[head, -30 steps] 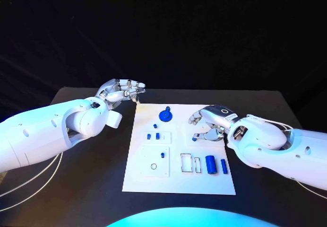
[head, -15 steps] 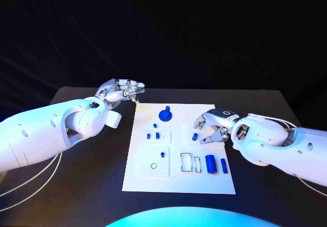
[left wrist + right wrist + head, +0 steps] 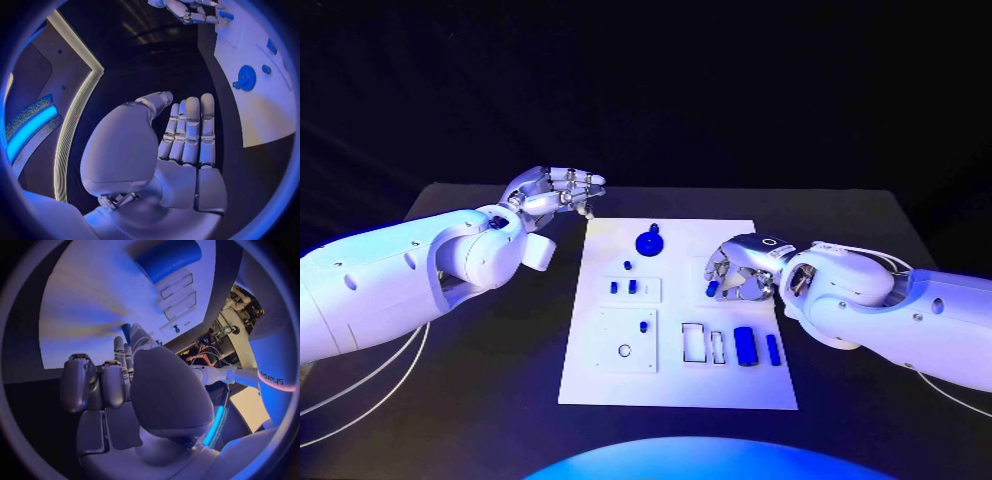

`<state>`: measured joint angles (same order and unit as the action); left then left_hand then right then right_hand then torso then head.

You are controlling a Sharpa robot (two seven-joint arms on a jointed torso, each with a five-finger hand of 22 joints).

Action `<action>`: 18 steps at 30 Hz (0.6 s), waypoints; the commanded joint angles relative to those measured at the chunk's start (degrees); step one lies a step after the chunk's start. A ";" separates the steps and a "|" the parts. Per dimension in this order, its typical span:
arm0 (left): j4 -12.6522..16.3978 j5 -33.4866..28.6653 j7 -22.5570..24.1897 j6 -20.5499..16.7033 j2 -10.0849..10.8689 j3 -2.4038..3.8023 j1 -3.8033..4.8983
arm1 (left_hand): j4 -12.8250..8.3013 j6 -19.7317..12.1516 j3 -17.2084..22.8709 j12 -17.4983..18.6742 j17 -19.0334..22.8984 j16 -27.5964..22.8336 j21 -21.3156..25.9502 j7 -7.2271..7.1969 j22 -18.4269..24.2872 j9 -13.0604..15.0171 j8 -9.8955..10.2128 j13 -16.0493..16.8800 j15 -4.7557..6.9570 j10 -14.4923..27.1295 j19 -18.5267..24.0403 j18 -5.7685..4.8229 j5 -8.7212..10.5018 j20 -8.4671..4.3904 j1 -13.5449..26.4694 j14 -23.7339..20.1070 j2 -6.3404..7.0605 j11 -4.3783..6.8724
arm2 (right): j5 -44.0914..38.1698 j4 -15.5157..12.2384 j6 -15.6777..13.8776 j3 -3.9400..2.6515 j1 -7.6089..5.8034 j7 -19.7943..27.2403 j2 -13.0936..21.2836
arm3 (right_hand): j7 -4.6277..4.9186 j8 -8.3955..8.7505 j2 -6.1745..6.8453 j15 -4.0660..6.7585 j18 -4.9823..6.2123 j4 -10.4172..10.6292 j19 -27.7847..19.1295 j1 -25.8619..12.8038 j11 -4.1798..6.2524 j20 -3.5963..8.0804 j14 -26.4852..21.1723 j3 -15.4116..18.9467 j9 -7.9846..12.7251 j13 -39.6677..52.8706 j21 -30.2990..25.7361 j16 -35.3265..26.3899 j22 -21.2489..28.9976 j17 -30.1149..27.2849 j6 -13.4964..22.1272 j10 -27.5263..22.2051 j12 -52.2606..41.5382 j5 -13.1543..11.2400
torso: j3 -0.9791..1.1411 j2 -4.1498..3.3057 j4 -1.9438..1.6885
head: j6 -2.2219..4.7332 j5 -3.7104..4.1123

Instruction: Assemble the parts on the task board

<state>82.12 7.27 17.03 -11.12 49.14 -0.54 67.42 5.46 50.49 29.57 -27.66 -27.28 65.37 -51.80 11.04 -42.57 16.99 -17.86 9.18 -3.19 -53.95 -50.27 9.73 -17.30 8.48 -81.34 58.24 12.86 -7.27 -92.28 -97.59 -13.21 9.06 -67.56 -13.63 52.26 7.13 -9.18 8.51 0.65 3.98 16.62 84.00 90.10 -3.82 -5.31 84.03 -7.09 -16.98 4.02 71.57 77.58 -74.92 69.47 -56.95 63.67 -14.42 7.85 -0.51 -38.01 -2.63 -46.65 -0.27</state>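
The white task board [image 3: 678, 375] lies in the middle of the table. My right hand [image 3: 740, 268] hovers over its right edge, above a small blue part [image 3: 714, 287] on the board; the same blue part [image 3: 127, 332] peeks out past the fingers in the right wrist view. My left hand [image 3: 560, 190] hangs off the board's far left corner, holding nothing, its fingers [image 3: 190, 130] straight and side by side. A round blue part [image 3: 649, 241] sits at the board's far end. Two blue cylinders [image 3: 744, 345] lie near the right front, beside two bare slots [image 3: 694, 342].
Small blue pegs [image 3: 633, 287] stand in a raised block at the board's left middle, another peg [image 3: 645, 326] in the block below it. White cables [image 3: 358, 395] trail on the dark table at the left. The round blue part [image 3: 245, 78] shows in the left wrist view.
My right hand has shifted a little left and farther onto the board, turning at the wrist. The left hand has not moved.
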 commanded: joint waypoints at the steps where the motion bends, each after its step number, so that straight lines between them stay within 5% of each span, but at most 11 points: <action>1: 0.14 -0.14 0.27 0.88 -0.02 0.03 0.03 | 0.05 -0.25 -0.41 -0.33 0.09 -0.24 0.32 0.04 0.09 -0.06 -0.14 -0.08 0.03 0.33 -0.11 0.78 -0.06 0.23 -0.10 -0.28 -0.33 -0.05 | 0.39 0.26 0.38 0.03 0.21 0.98 -0.36 | 0.03 -0.09 -0.64 0.34 -0.63 0.01 2.04 -0.07 0.08 0.59 1.91 -1.56 -0.07 -0.10 0.51 0.41 -7.72 0.12 -0.88 1.09 0.64 -0.61 | 0.01 -0.01 0.04 | -0.02 -0.03; 7: 0.15 -0.14 0.24 0.86 0.05 0.03 0.03 | 0.05 -0.25 -0.41 -0.33 0.09 -0.24 0.32 0.04 0.09 -0.06 -0.14 -0.08 0.03 0.33 -0.11 0.78 -0.06 0.23 -0.10 -0.28 -0.33 -0.05 | 0.59 0.60 -0.63 0.05 0.69 1.31 -0.90 | -0.12 -0.42 -0.37 0.59 -1.02 -0.12 2.56 -0.50 0.38 0.86 2.10 -9.18 -0.29 -0.06 2.65 0.87 -8.80 0.54 -3.48 4.71 3.03 -3.19 | 0.06 -0.04 0.02 | -0.10 -0.14; 9: 0.15 -0.14 0.22 0.86 0.08 0.03 0.03 | 0.05 -0.25 -0.41 -0.33 0.09 -0.24 0.32 0.04 0.09 -0.06 -0.14 -0.08 0.03 0.33 -0.11 0.78 -0.06 0.23 -0.10 -0.28 -0.33 -0.05 | 0.63 0.67 -0.99 0.05 0.77 1.33 -1.00 | -0.16 -0.36 0.77 0.69 -1.08 -0.20 2.63 -1.44 0.37 0.93 2.11 -12.41 -0.43 -0.01 2.94 0.96 -9.02 0.54 -3.98 5.80 4.27 -3.34 | 0.04 -0.04 0.04 | -0.12 -0.14; 18: 0.17 -0.09 0.07 0.93 0.15 0.03 0.03 | 0.05 -0.25 -0.41 -0.33 0.09 -0.24 0.32 0.04 0.09 -0.06 -0.14 -0.08 0.03 0.33 -0.11 0.78 -0.06 0.23 -0.10 -0.28 -0.33 -0.05 | 0.39 0.77 -1.35 0.05 0.92 0.71 -1.25 | 0.01 -0.03 3.29 0.55 -1.16 -0.50 2.73 -3.57 0.36 0.92 2.11 -16.28 -0.67 0.14 3.39 1.08 -9.36 0.49 -3.93 6.70 6.02 -3.38 | 0.02 -0.01 0.03 | -0.29 -0.10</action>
<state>82.14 7.27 16.94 -11.09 49.32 -0.55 67.42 5.46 50.49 29.57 -27.66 -27.29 65.37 -51.81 11.04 -42.53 16.99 -17.86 9.18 -3.19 -53.96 -50.27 9.73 -17.30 8.48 -81.34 58.25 12.86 -7.27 -91.64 -96.68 -14.36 9.07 -66.74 -13.29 51.14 6.98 -9.53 11.56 1.05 3.97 16.13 84.01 86.75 -3.37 -4.92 84.03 -22.88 -17.59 4.08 74.87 78.44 -74.91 69.97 -60.79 70.01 -8.74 4.64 -0.46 -38.05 -2.59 -46.88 -0.42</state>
